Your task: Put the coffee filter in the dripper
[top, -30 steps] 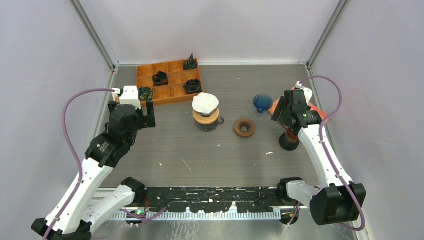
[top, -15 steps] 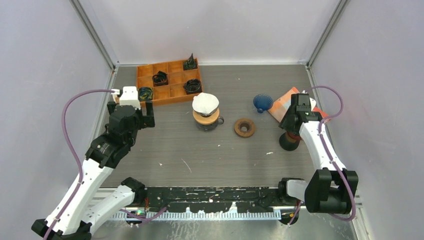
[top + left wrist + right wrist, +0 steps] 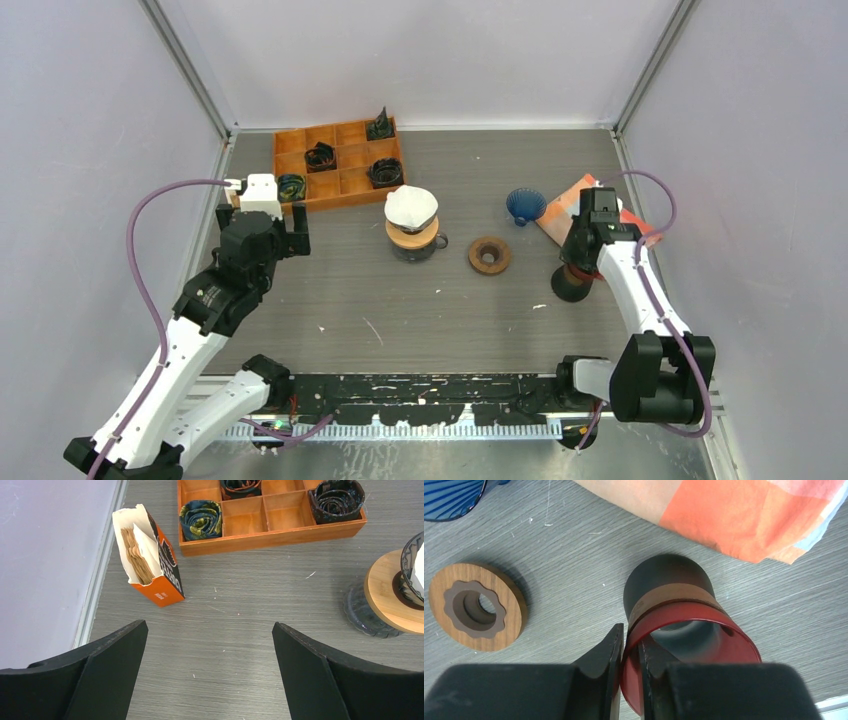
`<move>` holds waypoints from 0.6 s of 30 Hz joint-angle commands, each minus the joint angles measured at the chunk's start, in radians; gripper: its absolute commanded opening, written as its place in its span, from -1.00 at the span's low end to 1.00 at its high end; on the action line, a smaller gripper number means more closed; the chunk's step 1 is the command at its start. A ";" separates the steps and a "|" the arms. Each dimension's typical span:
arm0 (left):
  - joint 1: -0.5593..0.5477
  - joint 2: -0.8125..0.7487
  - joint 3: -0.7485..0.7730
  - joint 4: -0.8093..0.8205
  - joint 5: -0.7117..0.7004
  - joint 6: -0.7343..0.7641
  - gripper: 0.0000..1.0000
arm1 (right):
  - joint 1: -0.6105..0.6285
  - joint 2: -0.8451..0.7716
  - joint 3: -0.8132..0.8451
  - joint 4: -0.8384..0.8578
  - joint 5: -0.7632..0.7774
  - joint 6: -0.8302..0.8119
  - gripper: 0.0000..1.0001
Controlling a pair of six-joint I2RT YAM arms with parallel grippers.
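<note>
I'm standing at the table (image 3: 400,310), and the white coffee filter (image 3: 411,206) is sitting open in a dark patterned dripper (image 3: 408,565) near the middle; the dripper is resting on a wooden collar (image 3: 385,597), which is lying on top of a glass carafe (image 3: 412,247). Neither arm is touching that stack.

The left gripper (image 3: 208,626) is hovering over bare table on the left, its two black fingers (image 3: 100,665) spread wide apart and holding nothing; just beyond them an orange box (image 3: 167,577) is standing open-topped with brown paper filters showing inside, and past that a wooden compartment tray (image 3: 270,540) is holding dark rolled items in several of its cells.

The right gripper (image 3: 630,637) is down at the right side, its fingers (image 3: 606,652) pinching close together on the wall of a red-rimmed cup (image 3: 684,625), one finger outside and one inside the rim; the cup is a dark one with a brown band, and it is leaning with its mouth towards the wrist camera; I cannot tell whether its base is touching the table.

A round wooden ring (image 3: 489,254) is lying flat between the carafe and the cup; a blue cone (image 3: 525,204) is sitting further back; an orange folded cloth is lying just behind the cup.
</note>
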 commanded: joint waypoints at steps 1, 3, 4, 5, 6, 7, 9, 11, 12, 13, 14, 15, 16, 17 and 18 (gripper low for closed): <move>0.002 -0.003 0.003 0.073 -0.018 0.012 0.98 | 0.061 -0.034 0.035 0.002 -0.068 -0.028 -0.74; 0.002 -0.001 0.003 0.074 -0.018 0.013 0.98 | 0.122 -0.038 0.058 -0.015 -0.046 -0.030 -0.74; 0.002 0.000 0.002 0.074 -0.020 0.015 0.98 | 0.153 -0.039 0.069 -0.028 -0.038 -0.031 -0.75; 0.003 0.003 0.003 0.076 -0.022 0.015 0.98 | 0.189 -0.037 0.083 -0.040 -0.031 -0.032 -0.75; 0.003 0.004 0.004 0.075 -0.024 0.016 0.98 | 0.226 -0.036 0.095 -0.049 -0.019 -0.032 -0.76; 0.003 0.006 0.003 0.075 -0.027 0.017 0.98 | 0.264 -0.038 0.108 -0.059 -0.005 -0.031 -0.78; 0.003 0.006 0.002 0.075 -0.034 0.018 0.98 | 0.341 -0.034 0.134 -0.082 0.023 -0.028 -0.80; 0.003 0.005 0.000 0.076 -0.039 0.017 0.98 | 0.427 -0.026 0.159 -0.103 0.044 -0.018 -0.80; 0.003 0.005 -0.001 0.076 -0.041 0.018 0.98 | 0.467 -0.023 0.172 -0.110 0.050 -0.011 -0.80; 0.003 0.005 -0.002 0.078 -0.045 0.019 0.98 | 0.507 -0.020 0.183 -0.116 0.052 -0.004 -0.80; 0.003 0.007 -0.002 0.078 -0.048 0.018 0.98 | 0.558 -0.016 0.193 -0.120 0.055 0.003 -0.80; 0.003 0.008 -0.003 0.077 -0.053 0.019 0.98 | 0.581 -0.012 0.205 -0.123 0.062 0.010 -0.80; 0.004 0.008 -0.003 0.077 -0.058 0.021 0.98 | 0.630 -0.007 0.216 -0.124 0.073 0.016 -0.80; 0.004 0.008 -0.004 0.079 -0.063 0.020 0.98 | 0.664 -0.001 0.226 -0.122 0.078 0.019 -0.80; 0.005 0.008 -0.007 0.079 -0.066 0.020 0.98 | 0.701 0.010 0.241 -0.119 0.079 0.022 -0.80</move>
